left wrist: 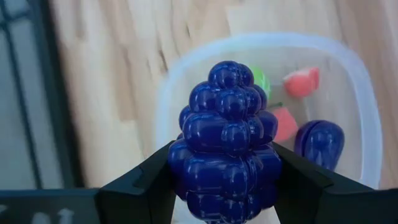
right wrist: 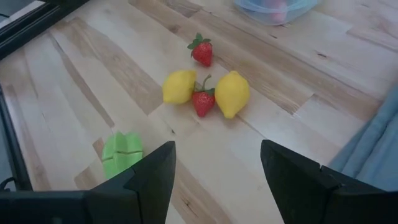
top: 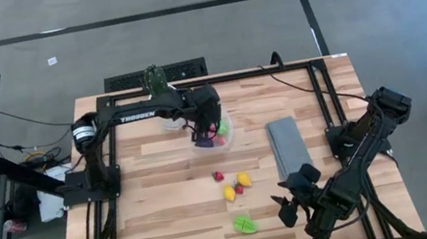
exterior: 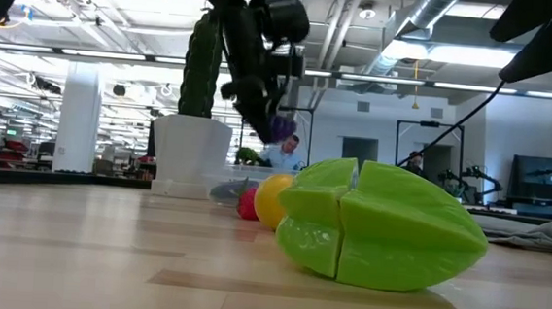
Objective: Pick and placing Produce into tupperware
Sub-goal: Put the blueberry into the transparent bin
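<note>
My left gripper [top: 208,129] is shut on a dark purple grape bunch [left wrist: 227,143] and hangs over the round clear tupperware [left wrist: 367,124], which stands on the table at the far middle [top: 225,135]. Several small pieces lie inside it: a green one [left wrist: 262,81], two pink-red ones [left wrist: 301,81] and a purple one [left wrist: 320,143]. More produce lies loose on the wood: two lemons [right wrist: 179,87] [right wrist: 232,93], two strawberries [right wrist: 202,51] [right wrist: 203,101] and a green starfruit [top: 245,224]. My right gripper [right wrist: 217,180] stands open above the table's near right, touching nothing. My left gripper pinches the grape bunch between its two fingers, one on each side of the bunch's wide part [left wrist: 180,158]. The fingers slant down from above. The bunch is lifted clear, its narrow end pointing away from the fingers, over the tupperware's rim.
A folded grey cloth [top: 288,145] lies right of the tupperware. A green cactus [top: 155,79] in a white pot [exterior: 190,153] stands at the table's far edge, close behind the left arm. Bare wood stretches along the table's left and near sides.
</note>
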{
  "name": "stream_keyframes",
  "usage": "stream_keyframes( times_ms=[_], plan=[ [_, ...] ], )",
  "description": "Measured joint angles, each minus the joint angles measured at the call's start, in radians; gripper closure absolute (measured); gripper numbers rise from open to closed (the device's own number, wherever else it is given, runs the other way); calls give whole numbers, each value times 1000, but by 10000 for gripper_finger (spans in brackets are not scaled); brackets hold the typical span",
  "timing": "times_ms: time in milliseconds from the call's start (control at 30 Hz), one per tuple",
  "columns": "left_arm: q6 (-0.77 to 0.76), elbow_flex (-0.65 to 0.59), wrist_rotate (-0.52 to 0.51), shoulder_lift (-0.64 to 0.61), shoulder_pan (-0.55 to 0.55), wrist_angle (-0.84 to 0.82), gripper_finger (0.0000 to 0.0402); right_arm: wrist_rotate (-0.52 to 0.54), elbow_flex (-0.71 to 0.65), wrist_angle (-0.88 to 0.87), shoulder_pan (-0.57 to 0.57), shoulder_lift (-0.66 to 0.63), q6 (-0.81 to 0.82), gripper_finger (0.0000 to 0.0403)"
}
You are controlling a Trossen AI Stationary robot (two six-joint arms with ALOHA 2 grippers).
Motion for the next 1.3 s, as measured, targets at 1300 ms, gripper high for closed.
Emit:
stream_keyframes(
  times_ms=[1300],
  plan=[
    [-243, 1, 7, 113, 57, 11, 206, -3, 0, -31, -5, -1, 3, 143]
  ],
)
